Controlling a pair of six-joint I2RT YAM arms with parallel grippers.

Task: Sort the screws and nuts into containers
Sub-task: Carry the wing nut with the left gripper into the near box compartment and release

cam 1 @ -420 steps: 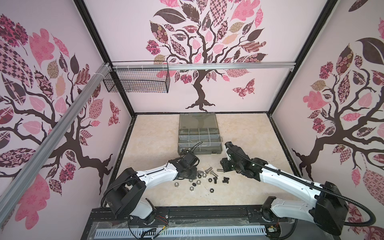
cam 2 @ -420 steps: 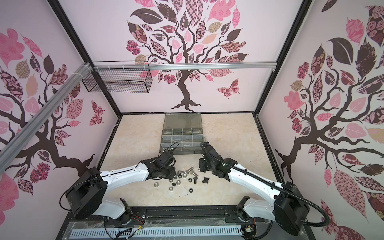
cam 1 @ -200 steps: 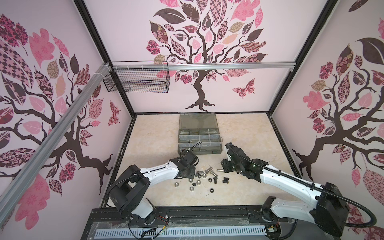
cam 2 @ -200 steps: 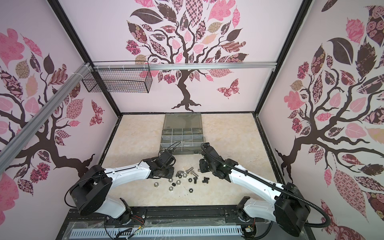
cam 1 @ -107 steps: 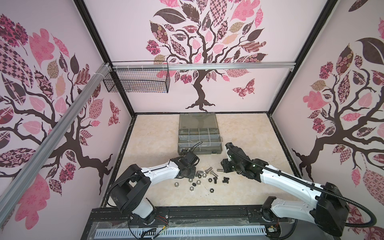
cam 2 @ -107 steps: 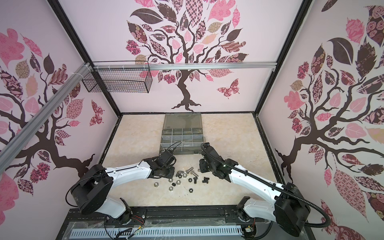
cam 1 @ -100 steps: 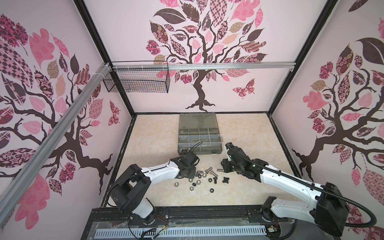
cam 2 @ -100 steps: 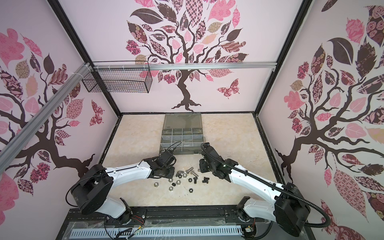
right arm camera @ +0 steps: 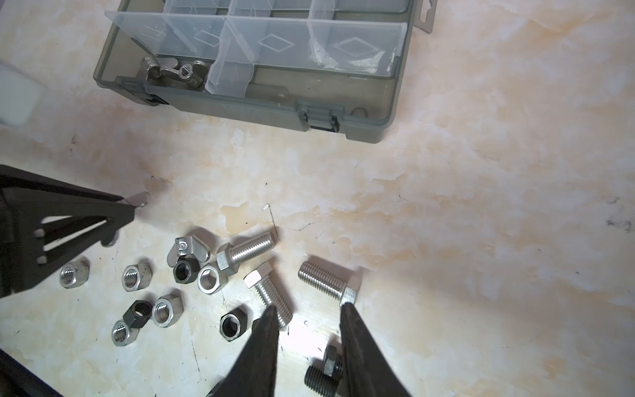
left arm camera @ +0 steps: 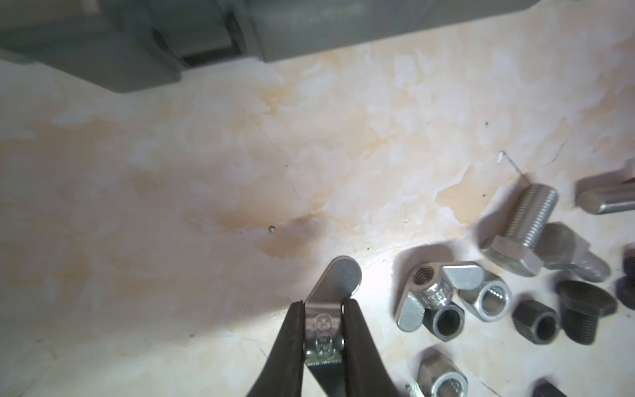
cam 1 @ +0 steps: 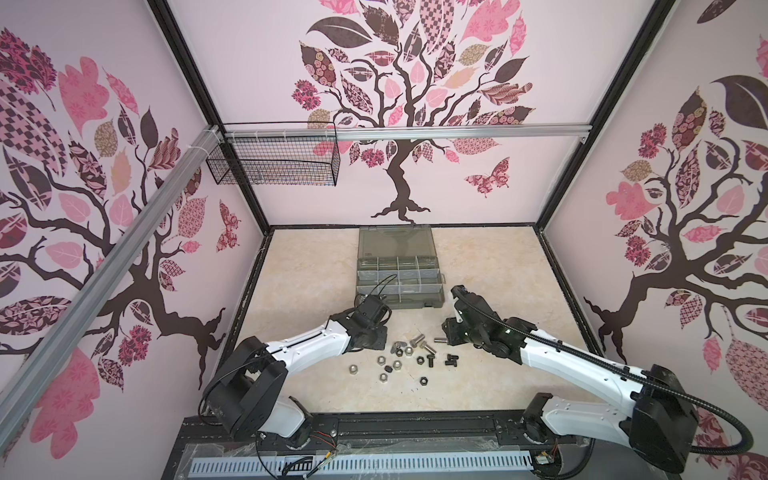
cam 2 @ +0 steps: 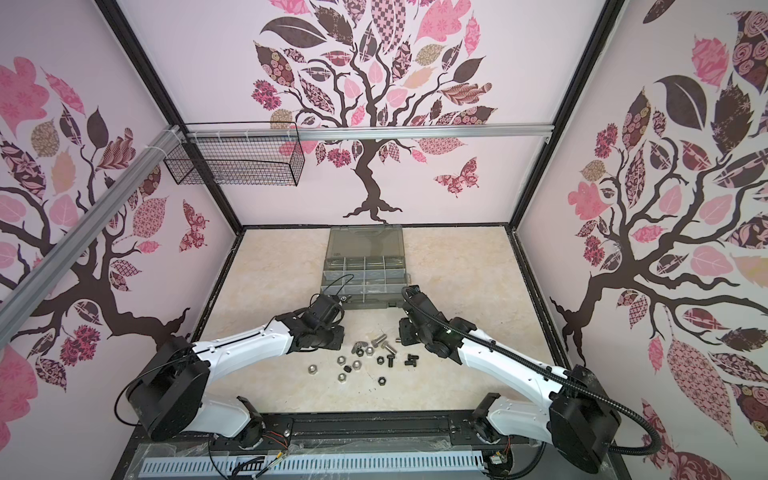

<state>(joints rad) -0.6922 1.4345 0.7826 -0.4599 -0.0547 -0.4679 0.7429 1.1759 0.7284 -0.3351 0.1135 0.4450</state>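
Left of centre in the lower half of both top views, the left hand point(cam 1: 376, 332) is hidden under its own wrist. The left wrist view shows it clamped on a silver wing nut point(left arm camera: 342, 276), with one wing poking past the fingertips. Whether the nut is clear of the tabletop point(left arm camera: 206, 172) I cannot tell.

Just right of it, at lower centre, lies the unsorted pile: loose nuts point(right arm camera: 136, 276), silver and black, with one more wing nut among them, three silver screws point(right arm camera: 247, 252) and some short black ones.

Above the pile, at frame centre, stands the organiser case point(right arm camera: 240, 106) with its lid open. Only the corner compartment nearest the left hand shows contents, a few sorted wing nuts point(right arm camera: 171, 72). So the sorting looks barely begun.

Right of the pile, the right hand point(right arm camera: 309, 307) hangs with jaws apart, gripping nothing, both tips well above the tabletop.

The case's far rows are cut off or too small to read. A black screw point(right arm camera: 318, 379) sits half behind a finger.
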